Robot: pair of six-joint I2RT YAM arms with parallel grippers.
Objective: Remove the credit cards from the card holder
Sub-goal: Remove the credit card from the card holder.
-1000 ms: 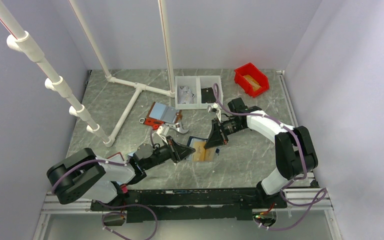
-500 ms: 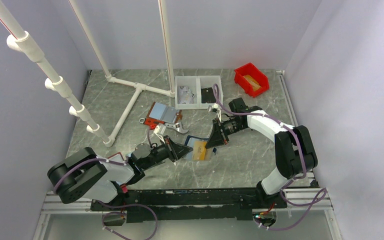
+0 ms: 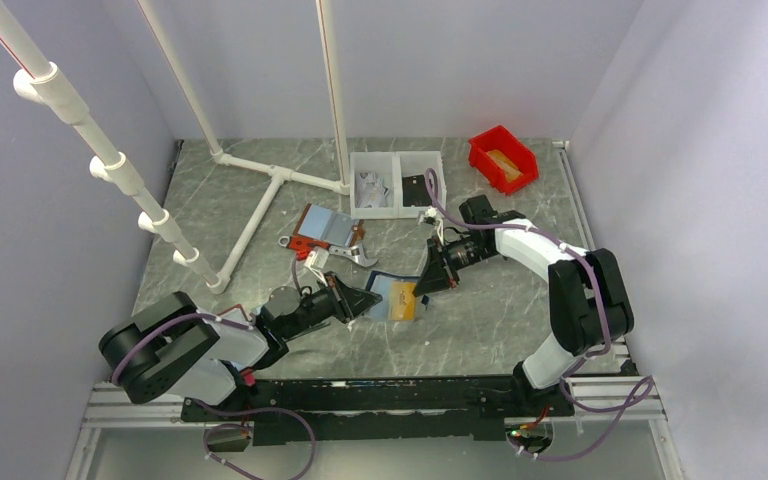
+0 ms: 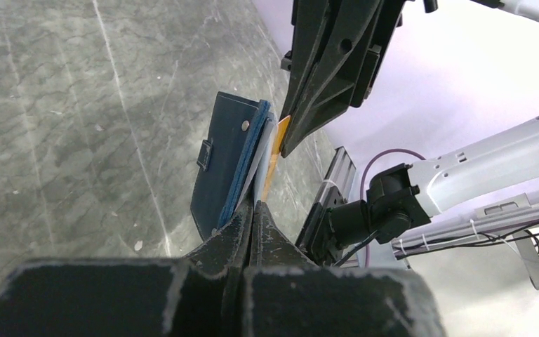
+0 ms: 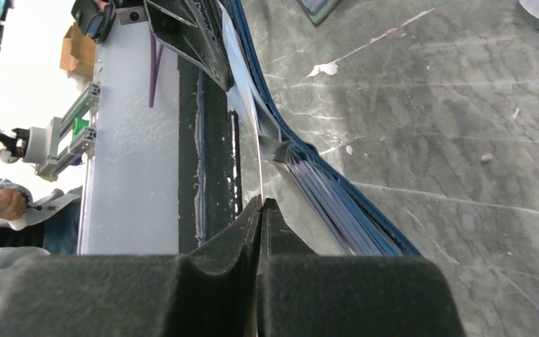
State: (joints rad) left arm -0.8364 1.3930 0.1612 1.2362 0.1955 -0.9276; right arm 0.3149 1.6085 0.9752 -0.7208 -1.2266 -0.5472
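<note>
Navy holder (image 4: 226, 165), one — tan card (image 3: 401, 304), one

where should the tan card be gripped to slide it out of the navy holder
The tan card is thin and one end sits in the card holder, so pinch its free edge across both faces, coming from the right side. The right gripper is shut on that edge.

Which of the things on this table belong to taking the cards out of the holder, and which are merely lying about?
In the job: navy blue bifold card holder, clamped by the left tool; tan-gold credit card, pinched by the right tool.
Lying about: red plastic bin; white two-compartment tray; red-edged open card holder; white plastic pipe frame.
</note>
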